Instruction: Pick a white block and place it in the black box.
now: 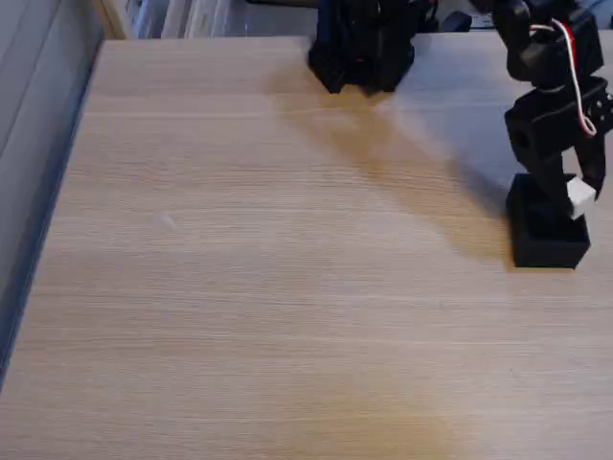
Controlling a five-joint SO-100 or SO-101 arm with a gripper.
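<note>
Woodgrain fills the near half of the fixed view, a pale table (268, 316) with wide bare room from the bottom edge up through the middle and across to the left. Along the left side the table's edge runs up on a slant, a grey strip of floor or wall beside it. Moving up and to the right, here's the black box (546, 230), sitting close to the right border of the picture, the arm's dark shadow stretching up and left across the wood. Right over it hangs the gripper (578, 196), black fingers pointing down, and between them sits the white block (580, 197), pinched at the tips, just above the box's open top and towards its right side; whether the block touches the rim is hard to tell from here. Above the gripper the arm (556, 86) climbs out of the top right corner, a red and white cable looping down its side. Farther back, at the table's far edge, the arm's black base (364, 43) stands near the centre top, well apart from the box, with a blurred clutter of light shapes behind it.
</note>
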